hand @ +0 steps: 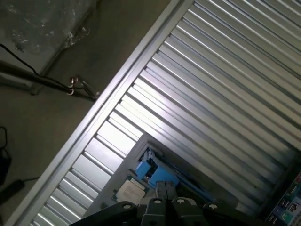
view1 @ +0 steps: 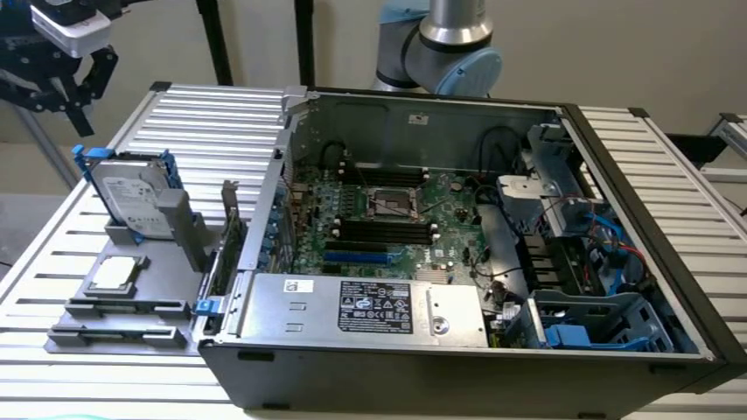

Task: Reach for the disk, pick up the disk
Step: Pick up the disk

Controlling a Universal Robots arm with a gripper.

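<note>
Landmark: open computer case (view1: pixel 467 262) lying on the slatted table (view1: pixel 210 114).

Disk (view1: pixel 126 199): on the exterior view's left of the case, near its side wall and apart from it. It stands upright on one edge in a grey holder (view1: pixel 175 229). Broad labelled face turned toward the exterior view's left and the camera. Blue bracket runs over the top edge, tabs sticking out at both upper corners. Looks taller than wide, so the long axis seems upright, but the foreshortening leaves that unsure.

Small square chip (view1: pixel 114 273) lies flat on a grey tray, same side of the case, nearer the camera than the disk.

Hand (view1: pixel 68 103): in the air, farther from the case than the disk and higher, past the table's edge on the exterior view's left. Well apart from the disk, touching nothing, empty. In the wrist view the hand's tips stand together with no gap showing, so it reads as closed. The disk's blue bracket (hand: pixel 149 170) shows just past them.
</note>
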